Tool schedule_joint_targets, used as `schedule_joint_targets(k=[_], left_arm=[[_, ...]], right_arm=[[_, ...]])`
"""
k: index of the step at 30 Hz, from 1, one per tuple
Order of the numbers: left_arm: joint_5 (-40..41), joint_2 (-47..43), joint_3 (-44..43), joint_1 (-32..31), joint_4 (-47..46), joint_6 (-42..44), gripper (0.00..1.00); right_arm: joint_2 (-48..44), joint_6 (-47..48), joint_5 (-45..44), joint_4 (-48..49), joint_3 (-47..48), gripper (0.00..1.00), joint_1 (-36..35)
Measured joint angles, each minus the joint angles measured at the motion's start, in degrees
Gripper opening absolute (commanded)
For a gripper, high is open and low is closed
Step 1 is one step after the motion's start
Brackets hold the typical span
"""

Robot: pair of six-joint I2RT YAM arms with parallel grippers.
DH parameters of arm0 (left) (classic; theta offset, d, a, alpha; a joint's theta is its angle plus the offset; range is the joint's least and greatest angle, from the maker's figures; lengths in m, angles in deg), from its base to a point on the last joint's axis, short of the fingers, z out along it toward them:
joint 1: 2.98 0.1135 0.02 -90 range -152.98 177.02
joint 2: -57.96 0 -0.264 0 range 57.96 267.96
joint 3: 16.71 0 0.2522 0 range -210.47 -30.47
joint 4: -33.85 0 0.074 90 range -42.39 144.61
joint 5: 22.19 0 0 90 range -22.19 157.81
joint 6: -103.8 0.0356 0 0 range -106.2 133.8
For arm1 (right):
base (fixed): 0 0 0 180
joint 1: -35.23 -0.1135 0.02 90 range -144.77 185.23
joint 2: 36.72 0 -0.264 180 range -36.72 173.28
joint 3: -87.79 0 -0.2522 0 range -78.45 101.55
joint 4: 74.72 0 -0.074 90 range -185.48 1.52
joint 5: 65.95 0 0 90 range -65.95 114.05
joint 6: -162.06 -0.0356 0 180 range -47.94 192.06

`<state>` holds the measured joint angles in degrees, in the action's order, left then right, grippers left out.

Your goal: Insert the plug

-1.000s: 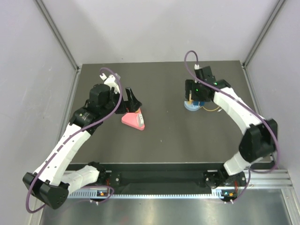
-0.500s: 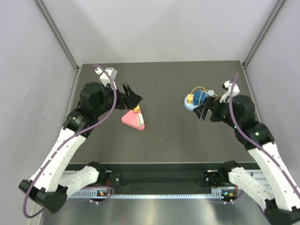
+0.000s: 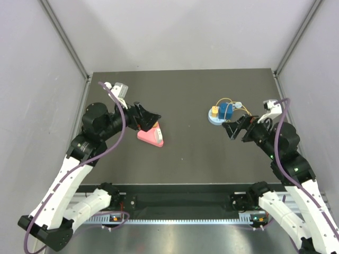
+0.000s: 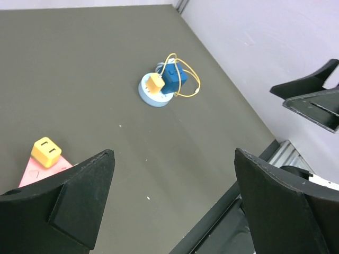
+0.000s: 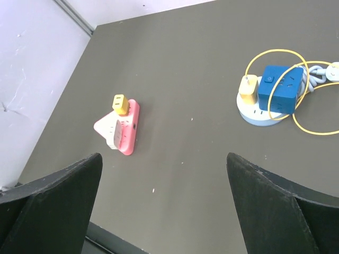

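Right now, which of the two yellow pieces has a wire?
The plug on the round blue base; the yellow block on the pink strip has none.

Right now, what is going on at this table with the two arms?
Nothing is being held. The left gripper hovers open high above the table, well away from the pink power strip, which carries a loose yellow block. The right gripper hovers open high above the table, well away from the round light-blue base, touching nothing. The plug stands upright on that base beside a blue block and looks seated, its thin yellow wire looped around the block. How deep it sits cannot be told.
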<state>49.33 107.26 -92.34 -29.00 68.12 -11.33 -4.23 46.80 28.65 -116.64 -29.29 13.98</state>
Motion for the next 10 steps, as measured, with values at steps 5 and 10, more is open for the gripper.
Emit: schedule_joint_targets(k=[5,10], left_arm=[[-1.36,-0.74,0.57,0.0,-1.7,-0.04,0.99],[-1.64,-1.09,1.4,0.0,-2.69,0.0,0.99]], right_arm=[[1.05,-0.35,0.02,1.01,0.0,1.0,0.0],[2.23,-0.37,0.07,1.46,0.07,1.0,0.0]])
